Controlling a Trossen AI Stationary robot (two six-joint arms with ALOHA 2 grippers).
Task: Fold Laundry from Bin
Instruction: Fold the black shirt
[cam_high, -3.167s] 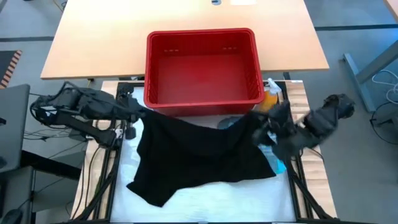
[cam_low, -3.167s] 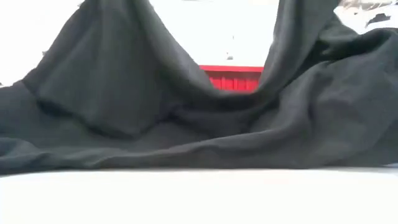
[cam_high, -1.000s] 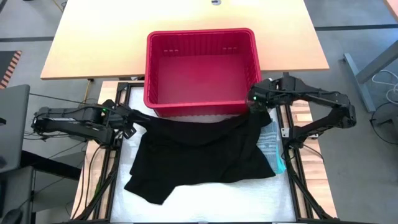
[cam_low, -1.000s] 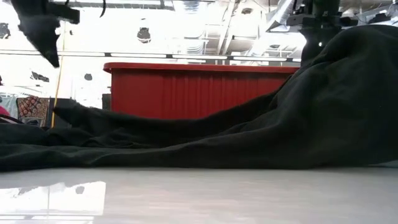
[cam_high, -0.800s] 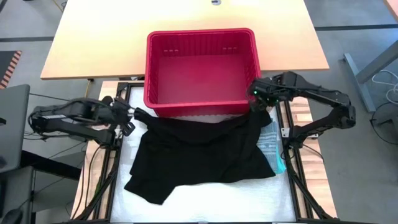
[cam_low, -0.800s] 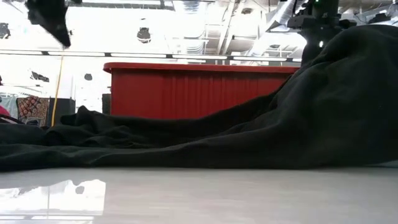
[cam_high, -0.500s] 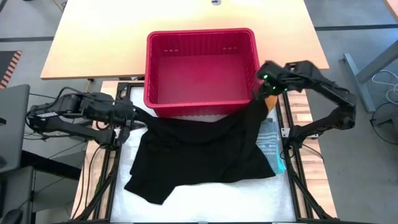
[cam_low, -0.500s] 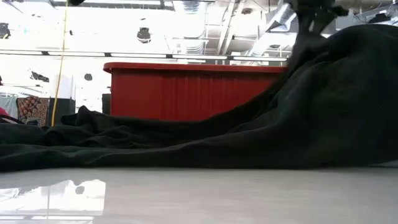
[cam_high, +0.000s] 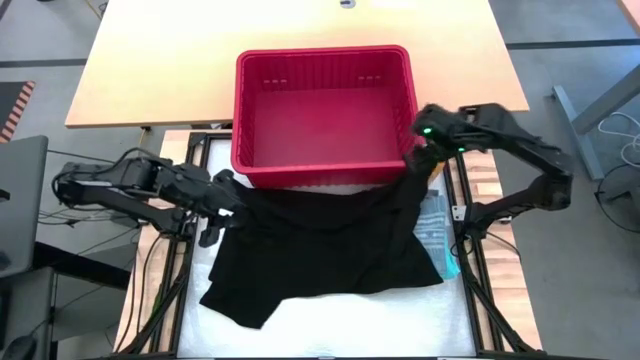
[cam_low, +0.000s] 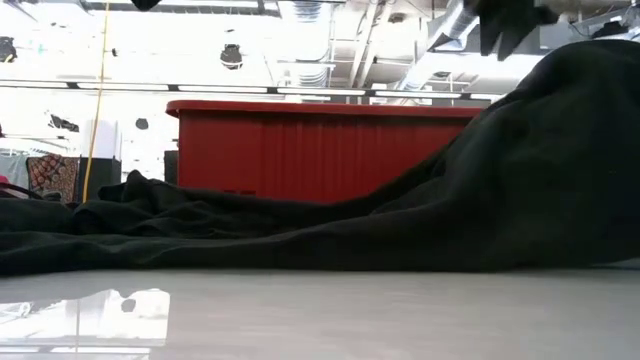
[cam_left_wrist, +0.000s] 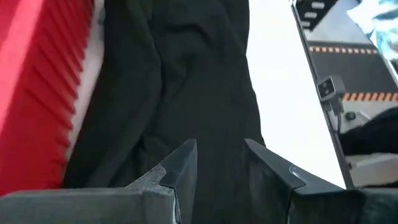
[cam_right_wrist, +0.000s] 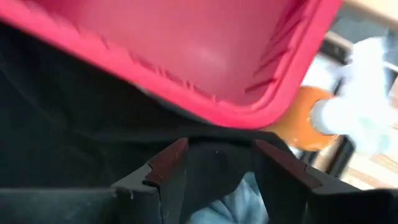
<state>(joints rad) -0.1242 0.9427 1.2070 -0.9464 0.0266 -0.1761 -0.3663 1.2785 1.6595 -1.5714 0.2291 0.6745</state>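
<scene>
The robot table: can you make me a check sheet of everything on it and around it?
Surface: white work mat, bare along its near edge.
Job's things: black garment spread flat on the mat, its far edge against the red bin; the bin looks empty.
Clutter: teal cloth peeking out by the garment's right edge; something orange beside the bin's corner.
Grippers: left gripper over the garment's far left corner, jaws open, nothing between them. Right gripper at the garment's far right corner by the bin, jaws open.
Cables: dark ones beside the left arm's base; white ones on the floor at far right.
Surroundings: tan table behind the bin; grey floor.
</scene>
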